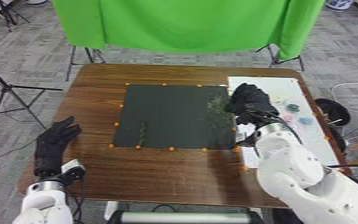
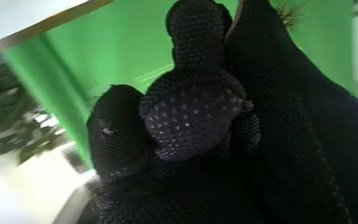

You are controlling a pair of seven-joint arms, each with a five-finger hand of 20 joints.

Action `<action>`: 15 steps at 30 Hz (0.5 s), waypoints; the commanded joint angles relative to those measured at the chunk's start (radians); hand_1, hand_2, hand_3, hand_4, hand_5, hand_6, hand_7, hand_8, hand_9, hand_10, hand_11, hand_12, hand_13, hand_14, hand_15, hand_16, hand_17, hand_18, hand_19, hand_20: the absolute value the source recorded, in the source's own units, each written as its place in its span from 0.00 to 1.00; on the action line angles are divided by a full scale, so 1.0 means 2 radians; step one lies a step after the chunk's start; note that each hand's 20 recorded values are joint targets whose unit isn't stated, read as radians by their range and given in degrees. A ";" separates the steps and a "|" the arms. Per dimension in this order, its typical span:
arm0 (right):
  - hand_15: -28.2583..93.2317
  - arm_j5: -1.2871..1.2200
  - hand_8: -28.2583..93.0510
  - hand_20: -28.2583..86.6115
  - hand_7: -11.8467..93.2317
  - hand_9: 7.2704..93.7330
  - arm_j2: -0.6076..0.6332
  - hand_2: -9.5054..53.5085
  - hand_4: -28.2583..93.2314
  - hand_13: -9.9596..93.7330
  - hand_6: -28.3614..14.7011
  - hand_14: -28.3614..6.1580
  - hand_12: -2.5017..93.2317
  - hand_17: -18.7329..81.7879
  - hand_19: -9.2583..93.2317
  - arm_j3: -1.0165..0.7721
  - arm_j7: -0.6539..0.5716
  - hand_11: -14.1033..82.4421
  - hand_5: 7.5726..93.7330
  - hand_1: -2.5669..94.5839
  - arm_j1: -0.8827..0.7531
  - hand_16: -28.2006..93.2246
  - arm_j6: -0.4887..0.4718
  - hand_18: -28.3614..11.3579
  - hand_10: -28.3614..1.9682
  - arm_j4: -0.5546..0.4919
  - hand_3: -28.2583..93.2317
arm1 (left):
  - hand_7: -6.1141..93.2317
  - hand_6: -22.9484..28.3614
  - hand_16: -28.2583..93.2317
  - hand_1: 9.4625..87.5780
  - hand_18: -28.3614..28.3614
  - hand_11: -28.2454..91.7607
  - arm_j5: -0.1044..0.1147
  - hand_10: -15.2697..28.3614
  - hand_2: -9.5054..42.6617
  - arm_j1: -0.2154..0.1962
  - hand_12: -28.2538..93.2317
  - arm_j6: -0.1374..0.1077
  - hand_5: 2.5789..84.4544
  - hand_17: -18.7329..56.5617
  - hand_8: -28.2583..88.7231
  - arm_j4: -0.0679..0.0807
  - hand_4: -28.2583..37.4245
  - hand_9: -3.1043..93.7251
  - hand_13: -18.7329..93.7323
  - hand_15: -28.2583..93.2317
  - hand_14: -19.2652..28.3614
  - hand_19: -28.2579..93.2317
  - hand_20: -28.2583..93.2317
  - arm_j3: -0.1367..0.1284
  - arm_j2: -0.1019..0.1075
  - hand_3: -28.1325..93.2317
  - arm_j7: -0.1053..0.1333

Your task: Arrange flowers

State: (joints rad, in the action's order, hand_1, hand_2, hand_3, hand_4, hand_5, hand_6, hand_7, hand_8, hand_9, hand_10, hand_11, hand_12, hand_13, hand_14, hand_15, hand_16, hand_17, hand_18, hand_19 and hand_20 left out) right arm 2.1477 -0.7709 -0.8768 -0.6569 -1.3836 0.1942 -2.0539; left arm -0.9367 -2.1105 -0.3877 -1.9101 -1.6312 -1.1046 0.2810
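My right hand [image 1: 251,102] is at the border between the dark mat [image 1: 167,110] and the white sheet [image 1: 262,83], curled round a thin sprig. Close beside it, over the mat's right side, is feathery green foliage [image 1: 218,107]. In the right wrist view the thumb of my right hand [image 2: 193,112] lies against its fingers, and fine brownish needles [image 2: 289,12] stick out behind them. A slender green stem [image 1: 142,134] lies upright on the mat's left part. Small blue [image 1: 305,120] and grey-green blooms [image 1: 293,107] lie on the sheet. My left hand [image 1: 55,142] is at the table's left edge, its fingers relaxed.
Orange markers surround the mat on the brown table [image 1: 149,175]. A black bin [image 1: 334,111] stands off the right edge. Behind the table hangs a green cloth [image 1: 193,25], with a tripod [image 1: 8,86] to the left. Blurred foliage [image 2: 11,110] shows in the right wrist view.
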 commanded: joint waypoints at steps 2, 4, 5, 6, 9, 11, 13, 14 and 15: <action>0.71 -0.035 0.33 0.55 0.35 0.99 -0.090 0.02 0.16 1.00 0.58 0.77 0.26 0.91 1.00 0.076 0.002 0.45 0.83 0.56 0.078 0.41 -0.012 0.55 0.55 0.050 0.77 | 0.19 0.52 0.21 0.14 0.67 0.41 -0.004 0.66 0.72 -0.004 0.31 0.009 0.59 0.42 0.17 -0.001 0.00 0.57 0.54 0.42 0.73 0.29 0.40 0.003 0.002 0.81 -0.011; 0.71 -0.046 0.33 0.55 0.35 0.99 -0.099 0.02 0.16 1.00 0.58 0.77 0.25 0.91 1.00 0.088 0.001 0.45 0.83 0.56 0.083 0.41 -0.009 0.55 0.55 0.062 0.77 | 0.19 0.52 0.21 0.14 0.67 0.41 -0.004 0.66 0.72 -0.003 0.31 0.010 0.59 0.42 0.17 -0.001 0.00 0.57 0.54 0.42 0.73 0.29 0.39 0.004 0.004 0.81 -0.012; 0.71 -0.050 0.32 0.55 0.35 0.99 -0.104 0.02 0.16 1.00 0.58 0.77 0.25 0.91 1.00 0.094 0.001 0.45 0.83 0.56 0.085 0.41 -0.005 0.55 0.55 0.068 0.77 | 0.19 0.52 0.21 0.14 0.67 0.41 -0.004 0.66 0.72 -0.003 0.31 0.010 0.59 0.42 0.17 -0.001 0.00 0.57 0.54 0.42 0.73 0.29 0.39 0.003 0.004 0.81 -0.013; 0.71 -0.048 0.32 0.55 0.35 0.99 -0.108 0.02 0.16 1.00 0.58 0.77 0.25 0.91 1.00 0.099 0.000 0.45 0.83 0.56 0.087 0.41 -0.005 0.55 0.56 0.074 0.77 | 0.19 0.52 0.21 0.14 0.67 0.41 -0.004 0.66 0.72 -0.002 0.31 0.010 0.59 0.42 0.17 0.000 0.00 0.57 0.54 0.42 0.73 0.29 0.39 0.003 0.005 0.81 -0.013; 0.70 -0.055 0.32 0.55 0.35 0.99 -0.120 0.02 0.16 1.00 0.58 0.76 0.25 0.91 1.00 0.111 -0.004 0.45 0.83 0.56 0.092 0.41 -0.002 0.55 0.56 0.088 0.76 | 0.19 0.51 0.21 0.14 0.67 0.41 -0.007 0.66 0.72 -0.002 0.31 0.009 0.59 0.42 0.17 -0.001 0.00 0.57 0.54 0.42 0.73 0.29 0.39 0.003 0.007 0.81 -0.015; 0.70 -0.065 0.33 0.55 0.35 0.99 -0.128 0.02 0.16 1.00 0.58 0.76 0.25 0.91 1.00 0.115 -0.008 0.45 0.83 0.56 0.094 0.41 -0.001 0.55 0.56 0.098 0.76 | 0.19 0.51 0.21 0.14 0.67 0.41 -0.007 0.66 0.72 -0.001 0.31 0.010 0.59 0.41 0.17 0.000 0.00 0.57 0.54 0.42 0.73 0.29 0.39 0.004 0.007 0.81 -0.015; 0.71 -0.087 0.32 0.55 0.35 0.99 -0.135 0.02 0.16 1.00 0.58 0.76 0.25 0.91 1.00 0.115 -0.013 0.45 0.83 0.56 0.096 0.41 0.001 0.55 0.57 0.105 0.76 | 0.19 0.51 0.21 0.14 0.67 0.41 -0.006 0.66 0.71 0.000 0.31 0.011 0.59 0.41 0.17 0.000 0.00 0.57 0.54 0.42 0.74 0.29 0.39 0.005 0.008 0.81 -0.016; 0.71 -0.088 0.32 0.55 0.35 0.99 -0.137 0.02 0.16 1.00 0.58 0.76 0.25 0.91 1.00 0.119 -0.014 0.45 0.83 0.56 0.098 0.41 0.004 0.55 0.57 0.109 0.76 | 0.19 0.51 0.21 0.14 0.67 0.41 -0.007 0.66 0.71 -0.001 0.31 0.011 0.59 0.41 0.17 0.000 0.00 0.57 0.54 0.42 0.74 0.29 0.39 0.005 0.009 0.81 -0.016; 0.71 -0.092 0.32 0.55 0.35 0.99 -0.140 0.02 0.16 1.00 0.58 0.76 0.25 0.91 1.00 0.122 -0.015 0.45 0.83 0.56 0.101 0.41 0.007 0.55 0.57 0.114 0.76 | 0.19 0.51 0.21 0.14 0.67 0.41 -0.007 0.66 0.71 -0.001 0.31 0.011 0.59 0.41 0.17 0.000 0.00 0.57 0.54 0.42 0.73 0.29 0.39 0.005 0.009 0.81 -0.016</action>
State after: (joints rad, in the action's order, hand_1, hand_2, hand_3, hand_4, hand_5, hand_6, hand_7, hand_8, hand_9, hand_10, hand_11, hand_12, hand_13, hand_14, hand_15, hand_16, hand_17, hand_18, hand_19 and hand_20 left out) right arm 2.0190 -1.0100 -0.6515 -0.6626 -1.1950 0.1840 -1.8691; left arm -0.9435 -2.1089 -0.3781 -1.9095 -1.6268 -1.0931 0.2611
